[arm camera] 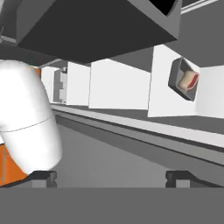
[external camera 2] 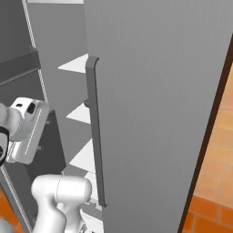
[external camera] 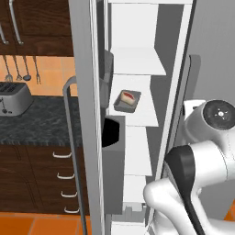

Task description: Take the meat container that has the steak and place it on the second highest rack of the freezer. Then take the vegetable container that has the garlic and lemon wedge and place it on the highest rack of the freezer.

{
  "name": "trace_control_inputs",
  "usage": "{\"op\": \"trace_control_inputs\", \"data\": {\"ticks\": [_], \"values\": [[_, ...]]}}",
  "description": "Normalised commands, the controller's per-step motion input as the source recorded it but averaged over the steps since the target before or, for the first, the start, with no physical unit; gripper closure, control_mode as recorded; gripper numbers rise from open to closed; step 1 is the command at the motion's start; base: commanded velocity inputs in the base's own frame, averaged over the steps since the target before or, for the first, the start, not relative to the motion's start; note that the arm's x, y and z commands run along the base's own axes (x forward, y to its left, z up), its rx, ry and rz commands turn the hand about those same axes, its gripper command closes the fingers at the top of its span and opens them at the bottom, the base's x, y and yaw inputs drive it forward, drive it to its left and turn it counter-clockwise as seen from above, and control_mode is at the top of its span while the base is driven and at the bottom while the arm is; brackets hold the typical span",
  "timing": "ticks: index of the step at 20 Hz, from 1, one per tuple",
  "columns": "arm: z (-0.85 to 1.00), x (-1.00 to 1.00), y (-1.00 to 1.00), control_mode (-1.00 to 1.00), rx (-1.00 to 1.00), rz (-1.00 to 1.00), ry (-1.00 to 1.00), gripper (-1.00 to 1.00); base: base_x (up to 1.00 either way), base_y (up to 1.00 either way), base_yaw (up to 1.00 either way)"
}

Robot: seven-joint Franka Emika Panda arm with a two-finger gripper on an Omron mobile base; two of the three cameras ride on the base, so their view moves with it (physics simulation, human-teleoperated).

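Observation:
The freezer [external camera: 85, 114] stands open, its white shelves stacked one above another. The meat container [external camera: 127, 100], a shallow grey tray, rests on a white shelf [external camera: 147, 117] with one more white shelf in view above it. In it lies the red steak [external camera: 129, 96]. The rolled hand view has the meat container [arm camera: 183, 81] and steak [arm camera: 189, 81] at its upper right, far beyond my gripper [arm camera: 111, 178]. The gripper is open with nothing between its fingertips [arm camera: 43, 177]. My white hand [external camera 2: 27, 129] hangs in front of the freezer. The vegetable container, garlic and lemon wedge are out of view.
A grey door bin [external camera: 112, 160] juts from the open door beside its long handle [external camera: 69, 137]. The shut grey door [external camera 2: 159, 113] with a vertical handle [external camera 2: 93, 132] stands to the right. To the left are a dark counter [external camera: 41, 124], a toaster [external camera: 13, 98] and drawers [external camera: 64, 179].

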Motion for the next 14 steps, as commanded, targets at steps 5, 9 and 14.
{"op": "trace_control_inputs", "data": {"ticks": [5,9,14], "values": [[-0.22,-0.73,-0.38,-1.0,0.14,0.14,-0.26,-1.0,0.0,0.0,0.0],[-0.18,-0.48,-0.22,1.0,0.06,0.08,-0.17,-1.0,-0.17,-0.05,0.03],[0.0,0.0,0.0,1.0,0.0,0.0,0.0,-1.0,-0.71,-0.02,0.29]]}}
